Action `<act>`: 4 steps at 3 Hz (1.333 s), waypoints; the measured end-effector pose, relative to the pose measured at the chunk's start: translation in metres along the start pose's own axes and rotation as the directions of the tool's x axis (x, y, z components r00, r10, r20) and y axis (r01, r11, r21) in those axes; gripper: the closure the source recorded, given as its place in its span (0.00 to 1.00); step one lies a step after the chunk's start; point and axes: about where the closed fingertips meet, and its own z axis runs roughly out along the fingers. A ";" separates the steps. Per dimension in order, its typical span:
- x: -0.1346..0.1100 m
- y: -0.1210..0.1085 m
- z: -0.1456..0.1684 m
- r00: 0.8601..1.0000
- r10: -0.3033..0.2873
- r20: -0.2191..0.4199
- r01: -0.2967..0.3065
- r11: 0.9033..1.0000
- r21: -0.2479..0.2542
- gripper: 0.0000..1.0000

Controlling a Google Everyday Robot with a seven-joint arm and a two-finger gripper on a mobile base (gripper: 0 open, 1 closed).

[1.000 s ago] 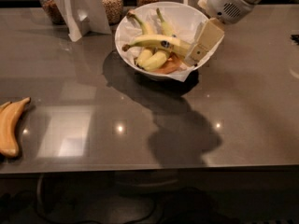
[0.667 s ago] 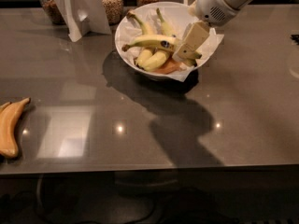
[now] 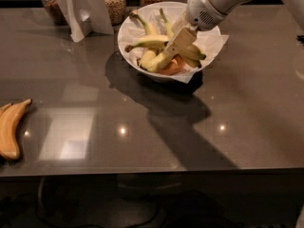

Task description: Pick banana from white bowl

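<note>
Glossy white ceramic marks the white bowl [image 3: 122,37], deep and round, at the far middle of the dark, mirror-smooth table [image 3: 142,141], with crumpled white paper [image 3: 211,42] spilling over its rim on the right. Inside lies a heap of yellow fruit. The banana [image 3: 151,42], the longest and gently curved, runs crosswise over the pile from a greenish-brown stem on the left to a dark tip on the right, its middle covered by the gripper [image 3: 172,50]. That gripper, a pale cream, flat-sided piece below a smooth white wrist, reaches in from the upper right and sits low among the fruit over the banana's mid-length; whether it is spread or closed around the fruit cannot be told from this angle. I judge the step in hand to be the grasp inside the bowl, with the lift not yet made. The next move calls for a firm pinch across the banana's narrow body and then a straight rise, since the skin is smooth and the shorter bananas beneath and the loose paper could drag along. A deeper orange-yellow banana [image 3: 10,129] lies well apart at the table's left edge, and grain-filled glass jars [image 3: 114,1] stand behind the bowl.
</note>
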 end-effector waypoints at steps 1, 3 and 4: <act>-0.002 -0.013 0.019 1.000 0.014 0.003 -0.014 1.000 -0.013 0.41; 0.003 -0.023 0.029 0.999 0.030 -0.011 -0.030 0.999 -0.014 0.48; 0.003 -0.023 0.029 0.999 0.030 -0.011 -0.030 0.999 -0.014 0.66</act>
